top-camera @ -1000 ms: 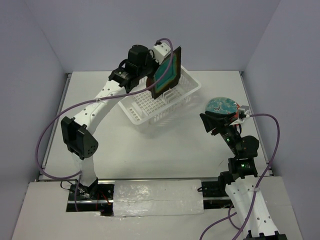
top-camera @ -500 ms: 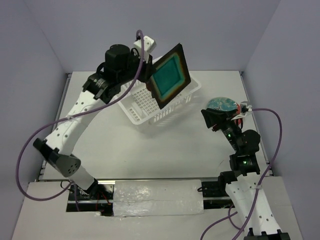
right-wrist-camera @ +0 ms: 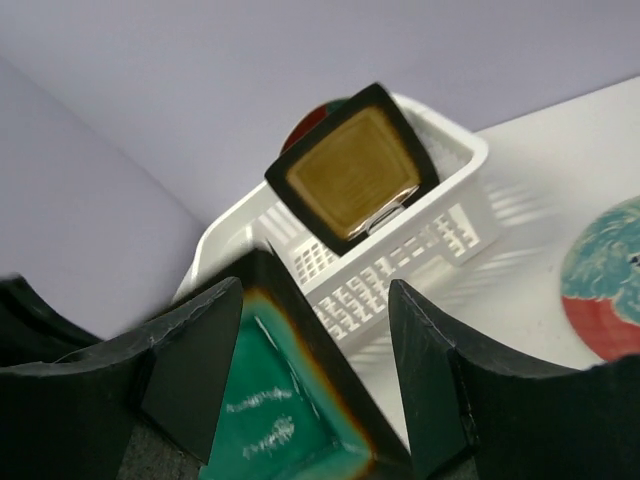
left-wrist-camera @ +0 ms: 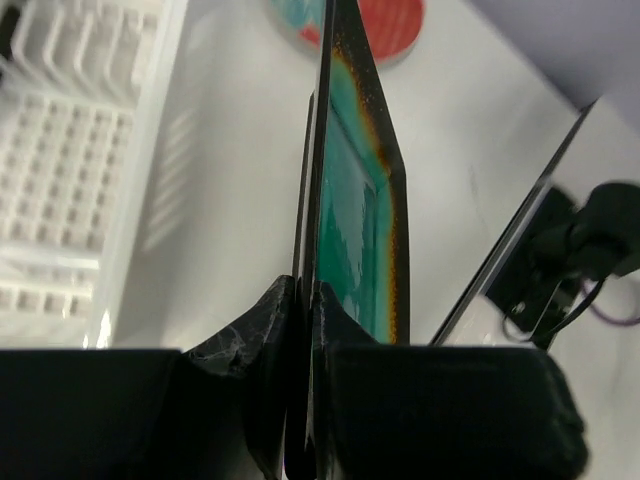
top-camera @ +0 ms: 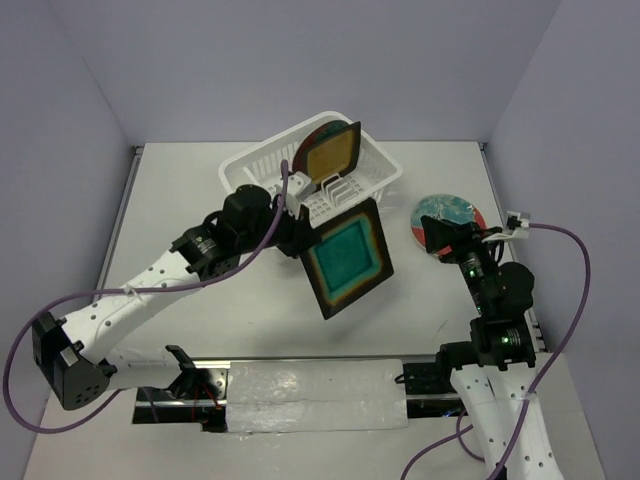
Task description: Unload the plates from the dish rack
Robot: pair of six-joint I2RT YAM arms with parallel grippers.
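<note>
My left gripper (top-camera: 298,236) is shut on the edge of the square teal-centred plate (top-camera: 346,258) and holds it tilted above the table, in front of the dish rack (top-camera: 262,170). In the left wrist view the plate (left-wrist-camera: 355,200) is edge-on between the jaws of the left gripper (left-wrist-camera: 305,292). The amber-centred square plate (top-camera: 332,152) stands in the rack, with a round red-rimmed plate (top-camera: 304,150) behind it. A second round plate (top-camera: 450,214) lies on the table at the right. My right gripper (top-camera: 437,232) is open and empty at that plate's near-left edge. The right wrist view, past the right gripper (right-wrist-camera: 315,300), shows the teal plate (right-wrist-camera: 280,410) and the amber plate (right-wrist-camera: 350,180).
The rack sits askew at the back middle of the white table (top-camera: 180,200). Purple-grey walls close in the back and both sides. The right arm's cable (top-camera: 570,290) loops along the right edge. A foil-covered strip (top-camera: 310,395) lies at the near edge between the arm bases.
My left arm has swung the teal plate from above the rack down and toward the near side, in front of the rack. My right gripper has drawn back slightly beside the round plate.
</note>
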